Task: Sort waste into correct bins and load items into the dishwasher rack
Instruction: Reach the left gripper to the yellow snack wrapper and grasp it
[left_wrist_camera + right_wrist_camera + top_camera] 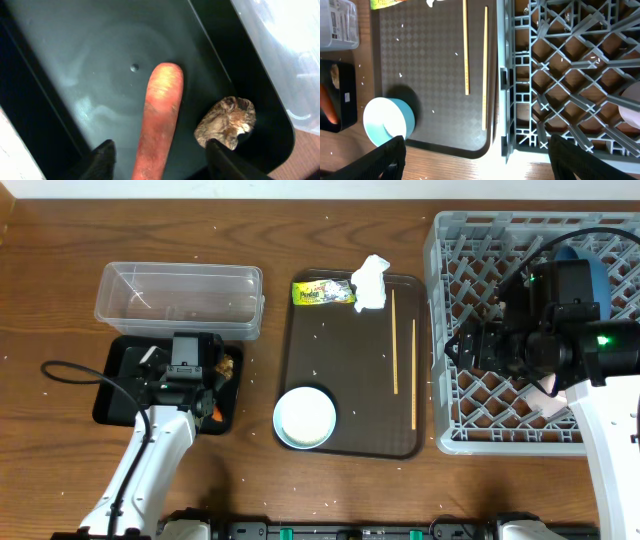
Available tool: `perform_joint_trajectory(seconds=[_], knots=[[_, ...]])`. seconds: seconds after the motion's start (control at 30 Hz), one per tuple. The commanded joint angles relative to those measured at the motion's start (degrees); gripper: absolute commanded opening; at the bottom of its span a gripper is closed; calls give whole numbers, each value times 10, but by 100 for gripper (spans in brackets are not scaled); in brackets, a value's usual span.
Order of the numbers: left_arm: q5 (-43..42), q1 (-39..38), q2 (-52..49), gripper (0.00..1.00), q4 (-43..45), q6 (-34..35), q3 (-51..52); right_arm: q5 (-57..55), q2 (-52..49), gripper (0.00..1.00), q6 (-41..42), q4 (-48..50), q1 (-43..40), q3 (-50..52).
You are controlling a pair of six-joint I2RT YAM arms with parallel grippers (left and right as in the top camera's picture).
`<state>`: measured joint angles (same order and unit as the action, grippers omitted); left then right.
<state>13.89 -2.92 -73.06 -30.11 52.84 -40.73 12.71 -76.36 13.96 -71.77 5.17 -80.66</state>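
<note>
On the bench [50, 280], a brown serving tray [350, 360] carries a white bowl [305, 417], two chopsticks [394, 340], a printed wrapper [322, 293] and a crumpled tissue [370, 282]; the grey rack [470, 270] stands just beside it.

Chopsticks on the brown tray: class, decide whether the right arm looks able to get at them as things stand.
Probably yes. The chopsticks lie uncovered on the brown tray; the right end effector hovers open over the edge of the rack beside them. Only the rack wall lies between.
</note>
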Motion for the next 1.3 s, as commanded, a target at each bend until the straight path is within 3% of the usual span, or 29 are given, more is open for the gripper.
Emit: perform_joint_trajectory(seconds=[0.0,0.13,0.27,0.37,0.47,0.67,0.97,1.17,1.2,1.27], knots=[[-6,2,28,64,0,-59,-29,-5,-2,85,-10,0,5,-5],[-69,-8,68,64,2,-183,-88,-5,-2,86,-12,2,5,-5],[-149,-54,73,64,49,-360,-126,-5,-2,86,-12,12,5,-5],[-176,-102,45,70,101,-464,-127,-5,-2,86,0,31,5,-5],[-178,-145,-14,77,149,-526,-127,-5,-2,88,35,53,5,-5],[-249,-196,-170,78,196,-556,-177,-4,-2,90,62,66,5,-5],[-250,-228,-383,81,217,-622,-329,-4,-2,90,71,53,5,-5],[-241,-228,-450,83,275,-623,-348,-4,-2,90,70,46,5,-5],[-234,-228,-457,82,282,-623,-348,-4,-2,90,70,45,5,-5],[-222,-228,-466,68,293,-623,-348,-4,-2,90,70,45,5,-5]])
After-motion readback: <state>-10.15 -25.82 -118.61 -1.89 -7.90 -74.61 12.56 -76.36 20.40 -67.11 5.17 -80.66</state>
